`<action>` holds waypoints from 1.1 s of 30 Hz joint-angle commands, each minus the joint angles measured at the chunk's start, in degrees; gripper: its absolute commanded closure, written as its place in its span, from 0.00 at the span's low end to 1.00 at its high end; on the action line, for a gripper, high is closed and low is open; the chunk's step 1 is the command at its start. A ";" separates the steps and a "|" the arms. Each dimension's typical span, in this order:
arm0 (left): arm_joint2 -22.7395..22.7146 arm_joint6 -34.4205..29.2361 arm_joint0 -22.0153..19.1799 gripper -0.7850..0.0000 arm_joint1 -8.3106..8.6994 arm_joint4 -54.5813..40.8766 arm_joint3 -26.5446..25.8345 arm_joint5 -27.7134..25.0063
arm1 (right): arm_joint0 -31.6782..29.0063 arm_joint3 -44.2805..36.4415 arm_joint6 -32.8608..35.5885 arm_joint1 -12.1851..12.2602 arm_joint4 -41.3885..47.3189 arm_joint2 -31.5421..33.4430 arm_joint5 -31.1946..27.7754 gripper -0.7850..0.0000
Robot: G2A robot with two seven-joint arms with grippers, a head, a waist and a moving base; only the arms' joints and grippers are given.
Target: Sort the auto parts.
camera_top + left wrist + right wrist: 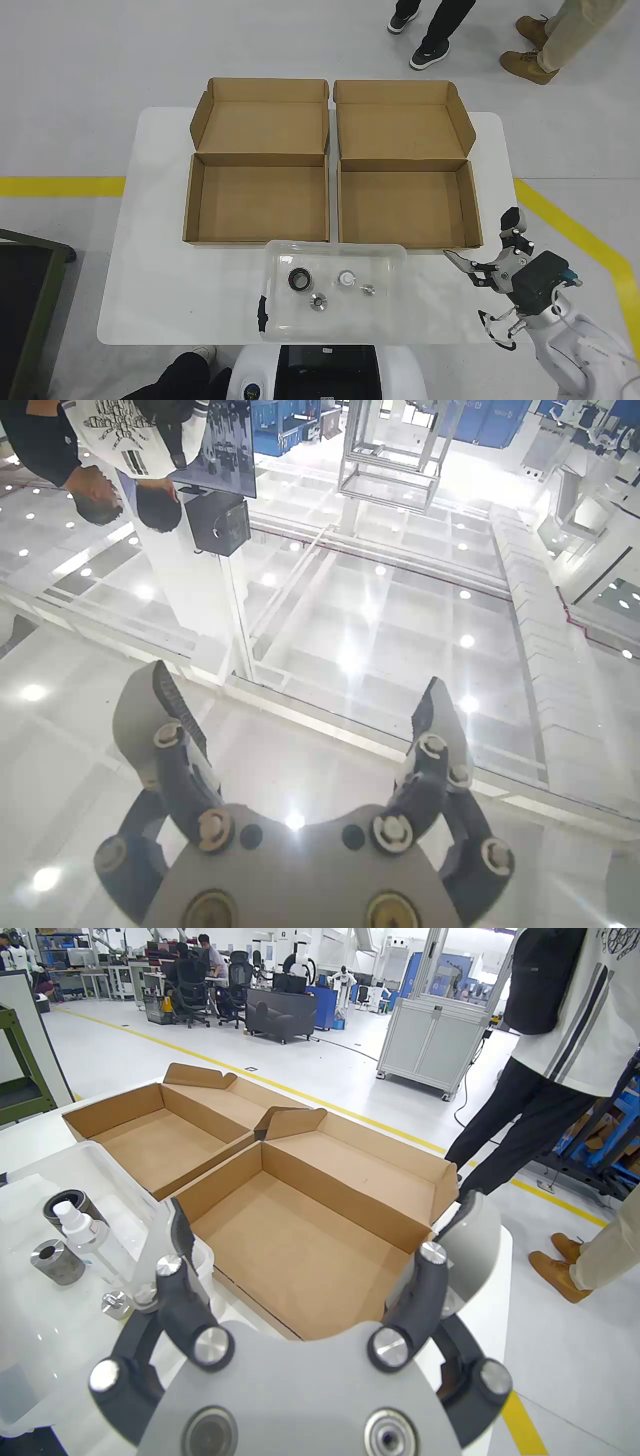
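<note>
A clear plastic tray (pixel 390 250) at the table's front edge holds a black ring (pixel 298 279), a steel bushing (pixel 318 302), a small white spray bottle (pixel 346 279) and a small metal piece (pixel 367 290). The right wrist view shows the same ring (pixel 67 1205), bottle (pixel 82 1233), bushing (pixel 57 1262) and small piece (pixel 116 1304). My right gripper (pixel 485 243) (pixel 324 1208) hangs open and empty by the front right corner of the right cardboard box (pixel 404 208). My left gripper (pixel 296 677) is open and empty, pointing up at the ceiling.
Two open cardboard boxes sit side by side behind the tray, the left one (pixel 257 202) (pixel 155 1143) and the right one (pixel 300 1228), both bare inside with lids folded back. The white table (pixel 150 250) has free room at both ends. A dark cart (pixel 25 300) stands off the table's left side.
</note>
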 commanded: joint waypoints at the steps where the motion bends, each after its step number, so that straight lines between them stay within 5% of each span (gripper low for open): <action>1: 0.00 0.00 0.00 0.00 0.00 0.00 0.00 0.00 | 0.00 0.00 0.00 0.00 0.00 0.00 0.00 0.00; 26: 0.00 0.00 0.00 0.00 0.00 0.00 0.00 0.00 | 0.09 -0.18 0.37 0.01 0.06 -0.30 -0.24 0.00; 33: 0.00 0.00 0.00 0.00 0.00 0.00 0.00 0.00 | 3.04 -1.11 4.22 0.56 -0.15 -3.61 -8.39 0.00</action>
